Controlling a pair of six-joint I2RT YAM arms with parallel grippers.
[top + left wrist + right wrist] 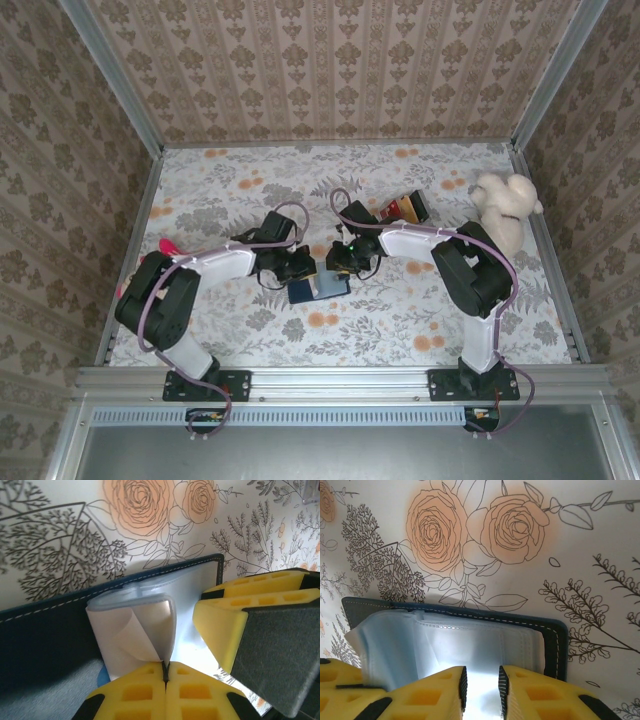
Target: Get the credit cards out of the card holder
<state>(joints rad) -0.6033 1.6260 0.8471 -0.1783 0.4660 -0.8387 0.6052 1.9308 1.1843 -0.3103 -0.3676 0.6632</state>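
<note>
While its pads press flat together, left gripper (165, 674) pinches the lower corner of a clear inner sleeve (125, 592), which curls up off the card holder (45, 640). Right gripper (481, 686) is just beside it, jaws a narrow slit apart over the pale sleeves, contact unclear. Card holder lies open on the floral table (420, 320), mid-table between both arms. Striped block (408, 208) and cream plush toy (505, 210) sit farther back, well apart from it.

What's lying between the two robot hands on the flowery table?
The dark blue card holder lies open between the left gripper and the right gripper. The top external view shows this.
</note>
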